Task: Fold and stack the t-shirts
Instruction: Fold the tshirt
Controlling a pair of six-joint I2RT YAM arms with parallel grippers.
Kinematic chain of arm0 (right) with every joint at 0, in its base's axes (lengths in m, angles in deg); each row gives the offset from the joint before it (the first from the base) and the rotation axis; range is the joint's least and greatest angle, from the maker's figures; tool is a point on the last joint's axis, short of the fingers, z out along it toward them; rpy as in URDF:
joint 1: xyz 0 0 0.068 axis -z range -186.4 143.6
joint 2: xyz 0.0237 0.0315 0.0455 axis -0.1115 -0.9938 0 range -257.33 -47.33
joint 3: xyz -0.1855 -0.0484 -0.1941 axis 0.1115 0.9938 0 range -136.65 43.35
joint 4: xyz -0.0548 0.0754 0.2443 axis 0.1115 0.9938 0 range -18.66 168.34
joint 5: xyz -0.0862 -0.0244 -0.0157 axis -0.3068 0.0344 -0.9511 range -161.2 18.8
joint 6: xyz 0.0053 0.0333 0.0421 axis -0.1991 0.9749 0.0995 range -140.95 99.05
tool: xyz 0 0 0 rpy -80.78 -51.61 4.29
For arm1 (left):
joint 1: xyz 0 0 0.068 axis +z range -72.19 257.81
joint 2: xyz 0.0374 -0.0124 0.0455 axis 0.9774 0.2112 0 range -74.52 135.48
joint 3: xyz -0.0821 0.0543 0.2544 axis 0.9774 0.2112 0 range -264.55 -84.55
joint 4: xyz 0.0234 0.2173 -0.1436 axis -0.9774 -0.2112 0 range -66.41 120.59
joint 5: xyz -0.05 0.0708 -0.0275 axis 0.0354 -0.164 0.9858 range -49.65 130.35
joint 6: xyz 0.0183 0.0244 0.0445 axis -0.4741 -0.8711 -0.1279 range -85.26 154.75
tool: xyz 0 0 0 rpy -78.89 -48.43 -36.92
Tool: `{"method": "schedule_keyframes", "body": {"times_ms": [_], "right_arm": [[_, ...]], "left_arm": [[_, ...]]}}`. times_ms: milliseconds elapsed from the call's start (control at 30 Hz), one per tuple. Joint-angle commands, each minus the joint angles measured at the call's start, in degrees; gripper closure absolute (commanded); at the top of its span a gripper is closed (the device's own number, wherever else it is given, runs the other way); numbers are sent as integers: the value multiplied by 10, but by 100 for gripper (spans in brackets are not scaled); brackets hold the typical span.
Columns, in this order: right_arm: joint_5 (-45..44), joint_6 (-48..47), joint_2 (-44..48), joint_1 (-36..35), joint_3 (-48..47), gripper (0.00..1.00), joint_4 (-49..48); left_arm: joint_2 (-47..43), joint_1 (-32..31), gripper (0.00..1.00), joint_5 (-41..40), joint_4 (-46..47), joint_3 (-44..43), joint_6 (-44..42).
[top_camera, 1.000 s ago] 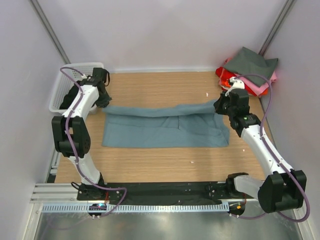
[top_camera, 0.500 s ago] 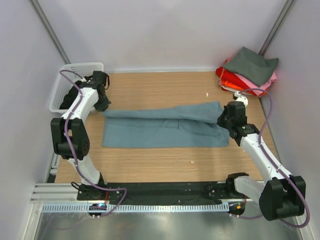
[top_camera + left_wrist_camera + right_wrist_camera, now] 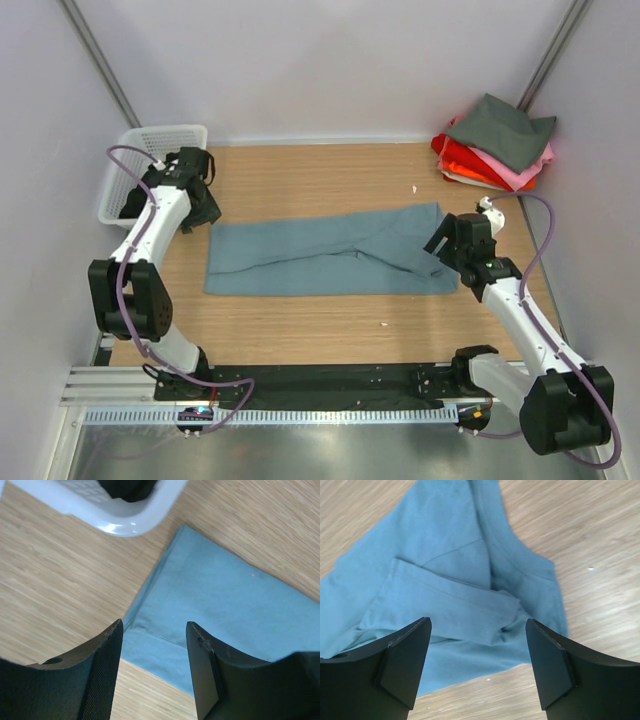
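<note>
I have opened both claws, my left gripper (image 3: 154,630) and right gripper (image 3: 478,625), and the blue-grey t-shirt (image 3: 330,255) has dropped flat at mid-frame.

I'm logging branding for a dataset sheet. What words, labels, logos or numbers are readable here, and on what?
None can be read in any view.
The t-shirt spread on the table shows no print or tag.
The stack in the far right corner shows plain cloth only.
The basket has no visible marking.
</note>
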Motion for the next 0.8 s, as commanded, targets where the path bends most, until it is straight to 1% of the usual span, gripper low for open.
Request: {"method": "schedule_keyframes", "body": {"times_ms": [0, 133, 200, 300, 367, 400, 467, 500, 533, 567, 667, 700, 733, 767], "right_arm": [[57, 28, 0, -17, 2, 18, -53], [68, 36, -64, -46, -11, 18, -72], [73, 36, -115, -55, -25, 19, -68], [85, 38, -191, -63, -55, 18, -62], [97, 36, -235, -64, -86, 17, -56], [100, 32, -277, -64, -99, 16, -53], [112, 24, -328, -63, -142, 16, -54], [113, 15, -380, -62, -184, 16, -48], [116, 9, -406, -63, -208, 16, -44], [121, 4, -464, -63, -263, 16, -33], [128, -15, -551, -63, -359, 16, 0], [127, -20, -580, -63, -433, 16, 13], [128, -29, -641, -63, -473, 16, 39], [129, -32, -670, -63, -514, 16, 54]], "left_arm": [[11, -35, 46, 11, 39, -1, -5], [71, -76, 48, 13, 47, -10, 9], [103, -94, 50, 15, 50, -13, 16], [129, -111, 51, 14, 58, -9, 20], [149, -115, 52, 16, 60, -2, 25], [154, -118, 53, 16, 60, 2, 26], [158, -122, 54, 26, 59, 17, 28], [155, -128, 55, 29, 59, 25, 30], [151, -131, 55, 32, 60, 41, 31], [137, -142, 55, 37, 58, 50, 30], [103, -170, 55, 45, 49, 92, 34], [95, -176, 55, 50, 43, 104, 36], [87, -183, 55, 54, 43, 128, 39], [80, -195, 55, 66, 43, 140, 40]]}}
